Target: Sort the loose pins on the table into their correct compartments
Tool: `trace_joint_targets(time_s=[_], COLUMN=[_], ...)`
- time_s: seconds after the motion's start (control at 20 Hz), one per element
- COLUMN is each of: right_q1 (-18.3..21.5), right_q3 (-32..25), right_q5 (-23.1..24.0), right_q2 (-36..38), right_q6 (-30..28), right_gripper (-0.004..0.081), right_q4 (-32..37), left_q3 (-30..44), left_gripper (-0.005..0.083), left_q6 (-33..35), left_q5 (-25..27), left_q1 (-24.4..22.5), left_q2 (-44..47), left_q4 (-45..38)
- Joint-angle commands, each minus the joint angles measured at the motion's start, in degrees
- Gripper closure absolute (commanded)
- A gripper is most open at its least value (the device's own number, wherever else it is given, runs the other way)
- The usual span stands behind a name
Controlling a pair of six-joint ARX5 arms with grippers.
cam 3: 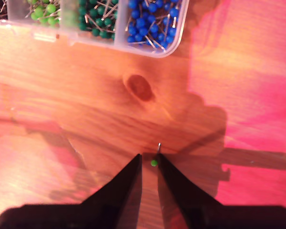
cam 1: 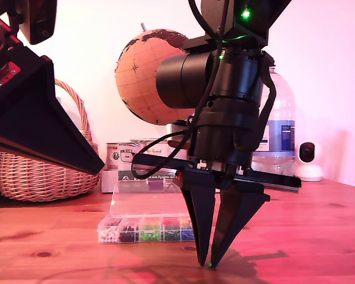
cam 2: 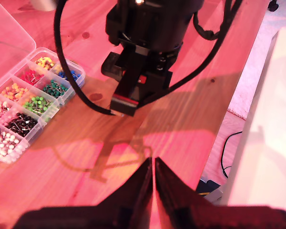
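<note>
A green ball-headed pin (cam 3: 154, 162) lies on the table (cam 1: 307, 236), its head right between the tips of my second gripper (cam 3: 149, 160), its metal shaft pointing away from the jaws toward a dark knot (cam 3: 140, 88) in the wood. In the exterior view the same pin (cam 1: 209, 264) shows as a green dot at the tips, in front of the clear box. My second gripper (cam 1: 206, 262) stands tips-down on the wood, jaws narrowed to a slim gap around the pin head; whether they actually pinch it I cannot tell. The compartments (cam 1: 147, 231) sit just behind, lid (cam 1: 143, 199) raised, with green, dark green and blue clusters nearest the pin. My first gripper (cam 2: 153, 161) hangs above the table with its jaws pressed together and nothing between them. A wicker basket (cam 1: 44, 171) and a globe (cam 1: 143, 74) stand farther back.
</note>
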State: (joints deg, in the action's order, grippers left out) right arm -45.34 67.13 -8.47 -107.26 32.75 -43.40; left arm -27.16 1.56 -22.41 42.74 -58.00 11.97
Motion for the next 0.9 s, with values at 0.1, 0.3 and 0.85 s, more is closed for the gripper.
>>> trace_joint_targets(time_s=[0.1,0.3,0.85], right_q1=[0.04,0.04,0.04], right_q3=[-0.68,-0.68,-0.66], right_q5=[-0.04,-0.09,-0.13], right_q2=[-2.43,-2.43,-2.43], right_q6=[-0.24,-0.26,-1.99], right_gripper=[0.0703,0.0721,0.0782], right_q4=[-0.83,-0.66,0.44], left_q3=[0.48,0.48,0.48], left_gripper=[0.0793,0.0793,0.0793], left_q6=[-0.22,-0.22,-0.22], left_q5=[0.0,0.0,0.0], left_q1=[0.2,0.2,0.2], left_q2=[-0.52,-0.52,-0.52], left_q4=[-0.44,-0.44,-0.44])
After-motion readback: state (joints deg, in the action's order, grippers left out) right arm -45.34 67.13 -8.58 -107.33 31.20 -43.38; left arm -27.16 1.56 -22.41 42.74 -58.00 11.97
